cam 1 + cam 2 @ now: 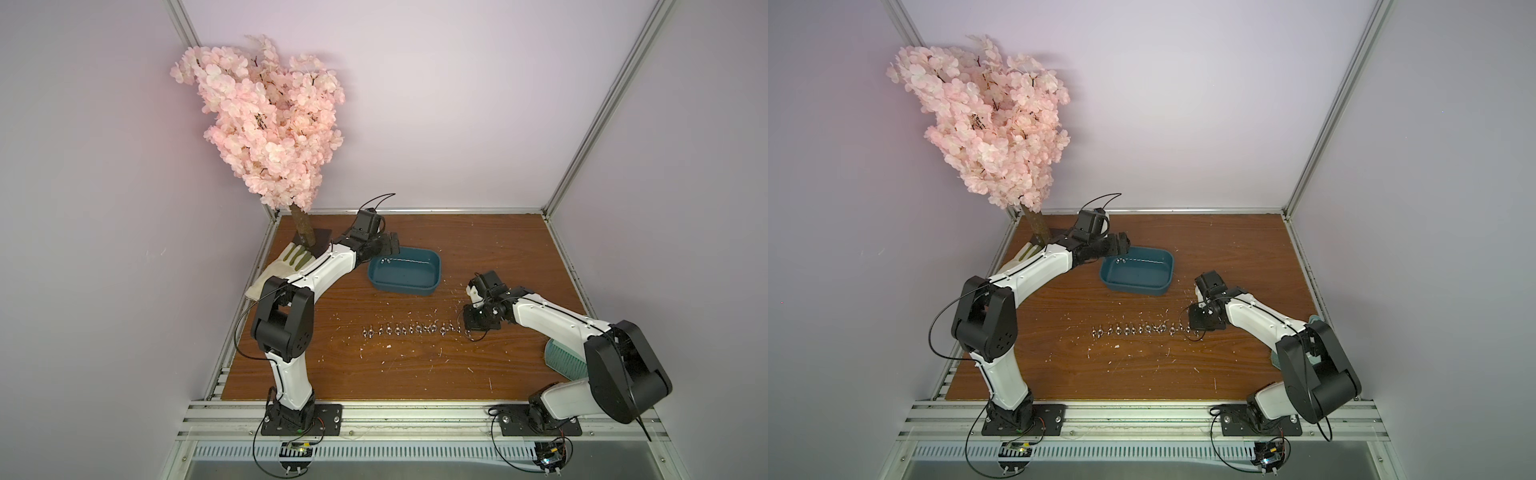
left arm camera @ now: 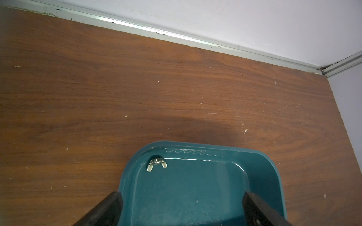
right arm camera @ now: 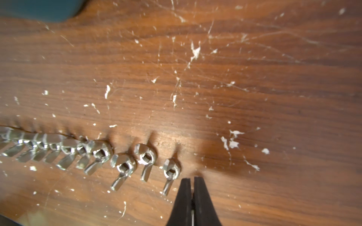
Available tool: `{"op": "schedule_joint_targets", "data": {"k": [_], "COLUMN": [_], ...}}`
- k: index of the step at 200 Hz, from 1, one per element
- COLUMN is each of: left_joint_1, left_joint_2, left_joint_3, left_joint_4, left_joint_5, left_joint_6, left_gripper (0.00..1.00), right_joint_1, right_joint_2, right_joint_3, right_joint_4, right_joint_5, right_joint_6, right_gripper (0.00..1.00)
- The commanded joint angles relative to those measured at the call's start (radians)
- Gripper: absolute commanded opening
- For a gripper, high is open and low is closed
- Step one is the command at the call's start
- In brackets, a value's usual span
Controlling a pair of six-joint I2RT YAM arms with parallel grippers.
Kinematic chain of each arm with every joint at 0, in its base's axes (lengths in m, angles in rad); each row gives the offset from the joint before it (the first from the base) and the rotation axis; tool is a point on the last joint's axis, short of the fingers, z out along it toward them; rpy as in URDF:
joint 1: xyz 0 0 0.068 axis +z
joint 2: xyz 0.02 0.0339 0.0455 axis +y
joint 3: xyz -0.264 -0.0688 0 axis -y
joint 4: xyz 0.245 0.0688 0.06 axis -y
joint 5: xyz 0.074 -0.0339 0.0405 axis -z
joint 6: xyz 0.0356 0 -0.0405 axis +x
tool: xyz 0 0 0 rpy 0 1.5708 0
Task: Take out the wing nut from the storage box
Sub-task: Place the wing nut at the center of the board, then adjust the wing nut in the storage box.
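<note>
Hovering Over the Storage Box

Left end effector point(image 2: 181, 193) hangs above the teal storage box point(image 2: 195, 185), jaws spread wide and holding nothing. One wing nut point(image 2: 156, 164) lies inside, against a corner wall. Right end effector point(image 3: 192, 179), closed and empty, sits just beside the row of wing nuts point(image 3: 123, 166) on the tabletop point(image 3: 254, 97).

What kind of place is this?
Likely a robot practice booth: two white-and-black robot arms bolted to a metal rail, a scratched brown wooden tabletop boxed in by plain lilac walls, and a row of small silver wing nuts.
</note>
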Motion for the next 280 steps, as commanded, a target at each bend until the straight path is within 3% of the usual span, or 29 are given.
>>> {"op": "schedule_joint_targets", "data": {"k": [1,21,63,94,118,213,231,280], "left_joint_1": [0.006,0.006,0.006,0.007,0.007,0.006,0.005,-0.002], "left_joint_2": [-0.034,-0.034,-0.032,-0.023,-0.013,0.076,0.099,0.184], "left_joint_3": [-0.014,-0.012,-0.014,-0.005,0.0,0.041,0.043,0.103], "left_joint_4": [-0.006,-0.012,-0.014,-0.03,-0.041,-0.119,-0.119,-0.117], "left_joint_5": [-0.009,-0.007,-0.001,0.01,0.034,-0.033,-0.043,-0.096], "left_joint_6": [0.006,0.011,0.03,0.074,0.127,0.374,0.401,0.453], "left_gripper": [0.99,0.99,0.99,0.91,0.83,0.49,0.44,0.44], "right_joint_1": [0.009,0.01,0.01,0.01,0.01,0.009,0.007,0.005], "right_joint_2": [0.017,0.027,0.017,-0.017,-0.036,-0.002,0.027,0.095], "right_joint_3": [0.028,0.028,0.046,0.099,0.156,0.296,0.321,0.379], "right_joint_4": [0.005,0.013,0.004,-0.006,0.016,0.309,0.34,0.352], "right_joint_5": [0.033,0.033,0.034,0.054,0.05,-0.073,-0.101,-0.133], "right_joint_6": [0.005,0.005,-0.005,-0.021,-0.048,-0.093,-0.088,-0.084], "right_gripper": [0.01,0.03,0.19,0.4,0.5,0.98,0.99,0.99]}}
